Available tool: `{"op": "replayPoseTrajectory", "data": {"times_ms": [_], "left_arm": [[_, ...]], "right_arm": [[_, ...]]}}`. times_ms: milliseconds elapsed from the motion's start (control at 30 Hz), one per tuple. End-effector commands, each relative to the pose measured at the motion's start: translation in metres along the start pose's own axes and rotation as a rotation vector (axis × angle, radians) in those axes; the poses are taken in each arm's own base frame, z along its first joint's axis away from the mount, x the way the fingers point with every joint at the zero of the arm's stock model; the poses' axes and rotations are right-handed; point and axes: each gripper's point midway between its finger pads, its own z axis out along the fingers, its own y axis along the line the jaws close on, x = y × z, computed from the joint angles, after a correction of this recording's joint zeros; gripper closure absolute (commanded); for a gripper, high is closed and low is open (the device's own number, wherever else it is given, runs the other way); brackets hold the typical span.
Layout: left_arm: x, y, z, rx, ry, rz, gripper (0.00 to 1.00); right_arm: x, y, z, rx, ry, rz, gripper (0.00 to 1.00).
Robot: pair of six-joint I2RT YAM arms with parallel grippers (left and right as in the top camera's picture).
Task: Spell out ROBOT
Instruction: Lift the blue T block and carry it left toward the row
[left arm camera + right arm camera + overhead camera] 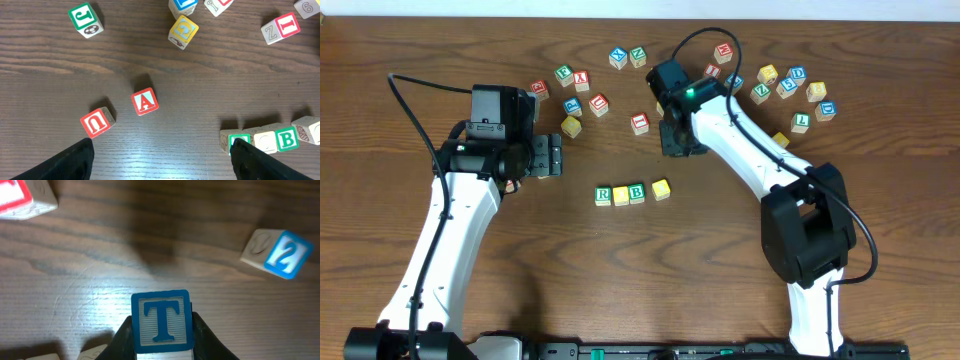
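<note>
In the right tool (162, 336), T block (161, 320).

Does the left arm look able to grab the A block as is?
Probably yes: the left gripper is open, and the A block lies just ahead, apart from the U block.

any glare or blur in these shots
Right wrist: a bright glare patch on the table left of the sharp T block, with dark shadow above it; left wrist: a soft glare on the table below the A block, its fingers dark and soft at the bottom edge; overhead: even and sharp.
</note>
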Motion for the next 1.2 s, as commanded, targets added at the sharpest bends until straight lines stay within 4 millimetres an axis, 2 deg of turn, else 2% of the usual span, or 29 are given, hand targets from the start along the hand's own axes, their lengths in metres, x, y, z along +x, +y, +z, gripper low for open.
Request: {"op": "replayPoseTrajectory", "data": {"times_ms": [0,133,333,667,933,1167], "left_arm": [[0.002,0.003,-0.001,-0.011,-0.002,-0.001,0.14],[0.002,0.003,-0.001,-0.011,-0.002,-0.001,0.14],[0.002,0.003,-0.001,-0.011,-0.002,-0.001,0.14],[0.003,0.003,-0.001,-0.011,0.002,-0.001,0.14],[0.003,0.003,-0.001,-0.011,0.002,-0.001,0.14],[0.003,0.003,-0.001,-0.011,0.002,-0.001,0.14]], "right_arm": [[0.008,0.011,-0.003,-0.007,0.0,-0.004,0.92],[0.018,0.019,0.001,-0.004,0.012,-0.023,0.92],[0.026,0.019,0.005,0.006,0.027,-0.019,0.92],[0.023,0.018,0.004,0.001,0.017,-0.013,0.91],[0.013,0.017,-0.011,-0.02,-0.027,-0.007,0.91],[0.009,0.009,-0.011,-0.02,-0.034,-0.008,0.91]]}}
